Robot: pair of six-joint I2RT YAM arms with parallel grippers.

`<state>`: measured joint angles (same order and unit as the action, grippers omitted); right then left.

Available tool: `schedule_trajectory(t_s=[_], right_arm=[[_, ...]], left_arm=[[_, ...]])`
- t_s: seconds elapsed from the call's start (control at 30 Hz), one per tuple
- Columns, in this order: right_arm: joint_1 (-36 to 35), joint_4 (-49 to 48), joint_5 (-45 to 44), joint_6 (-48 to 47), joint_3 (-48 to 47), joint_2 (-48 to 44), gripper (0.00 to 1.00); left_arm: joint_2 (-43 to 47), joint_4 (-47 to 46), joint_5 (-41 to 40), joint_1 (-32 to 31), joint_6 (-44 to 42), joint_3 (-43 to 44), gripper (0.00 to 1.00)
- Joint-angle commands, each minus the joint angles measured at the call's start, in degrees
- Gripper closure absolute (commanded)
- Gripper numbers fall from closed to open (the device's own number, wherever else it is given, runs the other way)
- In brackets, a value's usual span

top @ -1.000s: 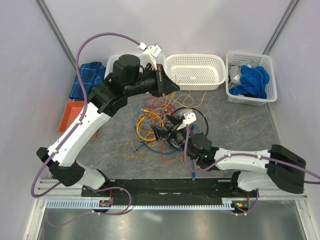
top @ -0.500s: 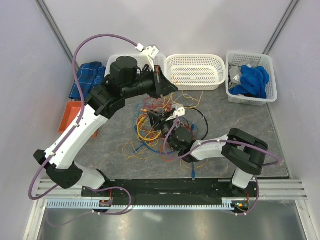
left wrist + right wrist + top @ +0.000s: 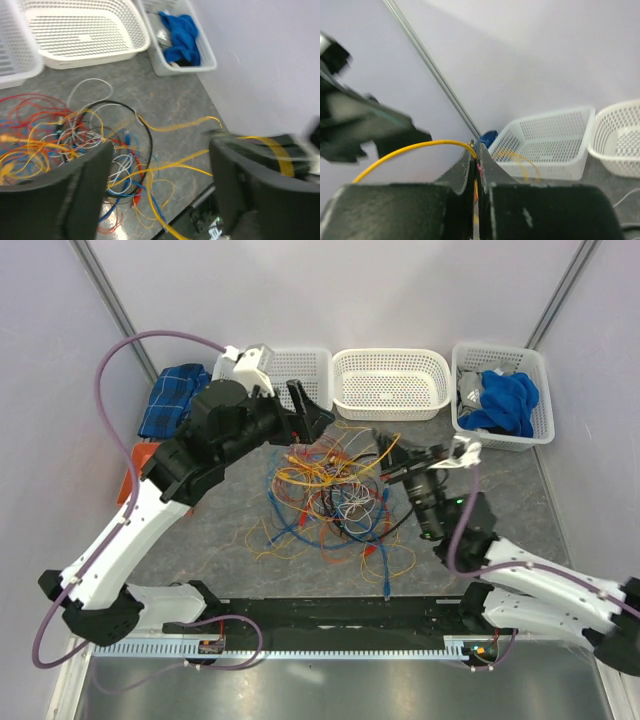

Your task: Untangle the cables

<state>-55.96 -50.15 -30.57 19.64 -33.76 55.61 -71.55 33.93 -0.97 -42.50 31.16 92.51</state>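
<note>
The right gripper (image 3: 475,159) has been drawn rightward off the cables (image 3: 330,495) heaped on the table (image 3: 525,490), clamped on a yellow wire (image 3: 410,151), which is best pulled slowly while the heap lies well below the wide-open left gripper (image 3: 312,408).

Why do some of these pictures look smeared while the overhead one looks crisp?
Top view: evenly lit and sharp, the cables crisp. Left wrist view: smeared all over, likely motion blur, the open left pincer soft-edged. Right wrist view: the right pincer, shut on a yellow wire, is fairly sharp, but the dark shape at left is blurred.
</note>
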Motion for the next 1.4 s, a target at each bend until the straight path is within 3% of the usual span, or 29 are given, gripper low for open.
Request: schedule_trajectory(t_s=[0.0,0.17,0.27,0.43,0.53,0.7,1.0,1.17,1.37], right_arm=[[0.2,32.0,-0.1,-5.7,-11.8,-6.9,1.00],[0.2,47.0,-1.1,-6.5,-23.0,-8.2,1.00],[0.2,50.0,-1.3,-7.4,-28.1,-7.6,1.00],[0.2,55.2,-1.4,-9.9,-38.8,-4.9,1.00],[0.2,58.1,-0.8,-10.7,-43.5,-2.3,1.00],[0.2,59.3,-0.2,-10.0,-44.6,-0.9,1.00],[0.2,60.7,4.3,-6.9,-43.7,-1.6,1.00],[0.2,60.9,5.6,-6.1,-42.9,-1.7,1.00],[0.2,60.7,7.9,-4.9,-42.0,-1.2,1.00]], left_arm=[[4.6,-3.8,-13.4,-0.1,0.7,-6.6,0.00],[8.3,-6.1,-19.5,-0.1,2.0,-13.0,0.00],[10.8,-10.0,-20.7,-0.1,1.3,-17.8,0.00],[17.2,-24.1,-14.4,-0.1,-1.4,-27.0,0.01],[18.9,-30.8,-5.0,-0.1,-3.6,-32.4,0.01],[17.1,-41.7,13.1,-0.1,-4.8,-36.8,0.00],[15.3,-54.2,22.2,-0.3,-4.5,-40.1,0.00],[14.1,-57.2,28.1,-1.3,-4.1,-40.5,0.00],[10.7,-58.1,29.2,-2.6,-5.0,-38.9,0.02]])
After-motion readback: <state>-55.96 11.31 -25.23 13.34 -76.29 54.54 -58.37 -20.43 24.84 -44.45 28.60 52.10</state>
